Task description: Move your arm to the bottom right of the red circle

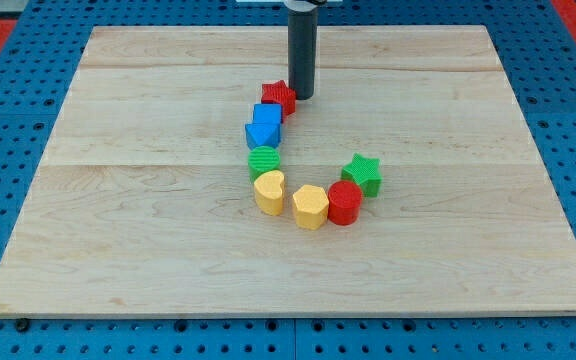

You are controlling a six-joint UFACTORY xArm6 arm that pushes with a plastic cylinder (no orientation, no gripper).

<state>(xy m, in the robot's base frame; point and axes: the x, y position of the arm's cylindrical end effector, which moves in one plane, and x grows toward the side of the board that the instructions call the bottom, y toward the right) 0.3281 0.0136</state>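
Nearest the view's bottom: yellow heart (269,192), yellow hexagon (310,207), red circle (345,202), left to right in a shallow curve, hexagon and circle touching or nearly so. Just above and right of the circle, touching it or close to it, green star (363,174).

Further up, at the view's left of that row: green circle (264,161) above the heart, then blue block (262,133), blue cube (267,113) and red star (279,97), packed into a rising chain. Together a rough C, open toward the view's right.

Right of the red star and just beside it, my tip (301,97), upright on the board (118,200), at the chain's top end. Bare rod: nothing to clench or release, nothing carried.

Well apart from the red circle, so task likely at its start. Goal spot: bare wood below and right of the circle. Safest path probably down the open right side, wide of the green star, so as to avoid nudging the star into the circle.
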